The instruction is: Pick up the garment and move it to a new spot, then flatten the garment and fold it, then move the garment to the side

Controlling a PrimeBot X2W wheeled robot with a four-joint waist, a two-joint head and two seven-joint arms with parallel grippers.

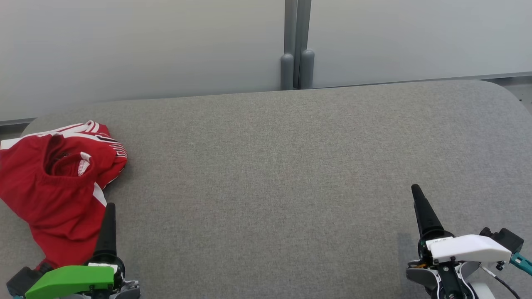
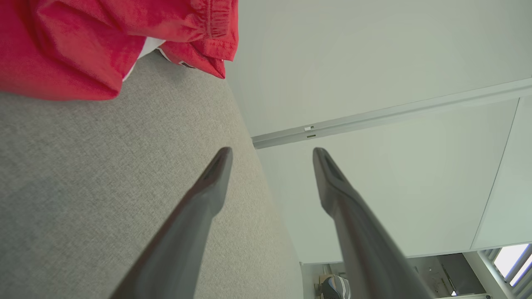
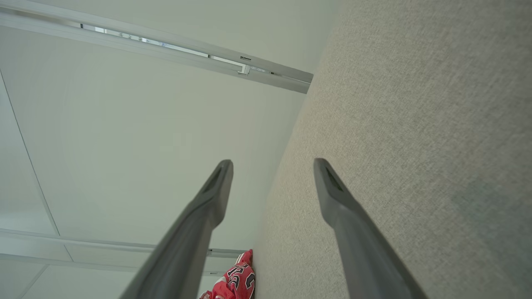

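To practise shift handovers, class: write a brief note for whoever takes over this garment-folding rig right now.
Left gripper: open, empty, near the red garment, not touching.
Right gripper: open, empty, over the grey table's right side.
Garment: crumpled at the table's left end.
Done: nothing yet.
Left: pick up, move, flatten, fold, set aside.

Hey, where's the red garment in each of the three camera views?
Head view: red garment at the far left, on the grey table.
Left wrist view: garment in the top left corner.
Right wrist view: garment at the bottom edge, left of centre.
Shared landmark: the grey table.
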